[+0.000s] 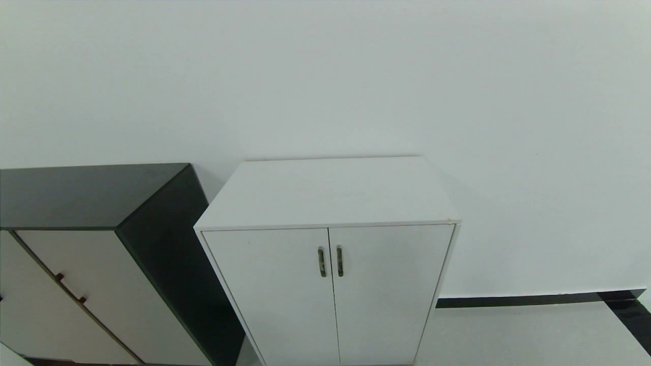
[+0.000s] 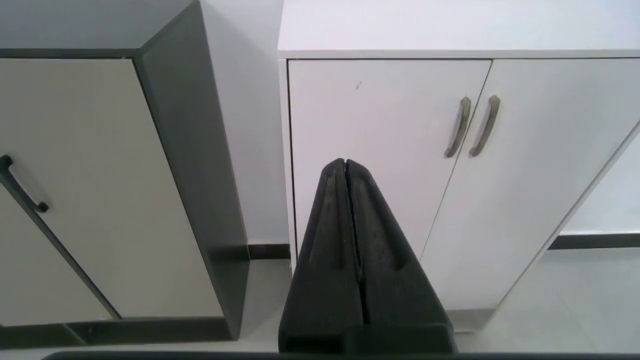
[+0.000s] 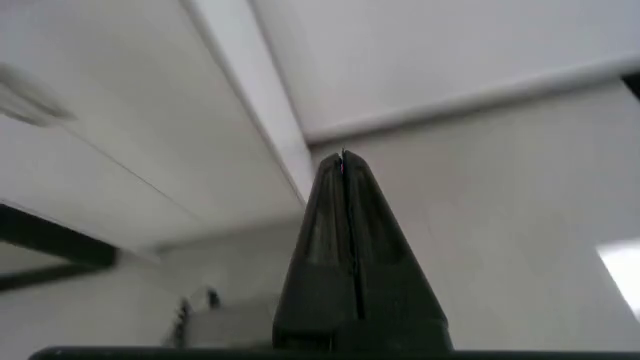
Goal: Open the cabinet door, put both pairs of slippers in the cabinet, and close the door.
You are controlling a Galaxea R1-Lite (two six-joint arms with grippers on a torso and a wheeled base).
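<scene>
A white two-door cabinet [image 1: 330, 284] stands against the wall with both doors closed. Two slim metal handles [image 1: 330, 261] sit side by side at the seam between the doors. In the left wrist view the same cabinet [image 2: 400, 150] faces me with its handles [image 2: 473, 126] to one side, and my left gripper [image 2: 345, 165] is shut and empty some way in front of the left door. My right gripper [image 3: 343, 158] is shut with nothing in it, near a white panel edge [image 3: 255, 90] and pale floor.
A black cabinet [image 1: 96, 198] with pale doors and dark handles [image 1: 68, 290] stands close to the left of the white one. A black skirting strip [image 1: 534, 300] runs along the wall at the right, above open pale floor [image 1: 508, 335].
</scene>
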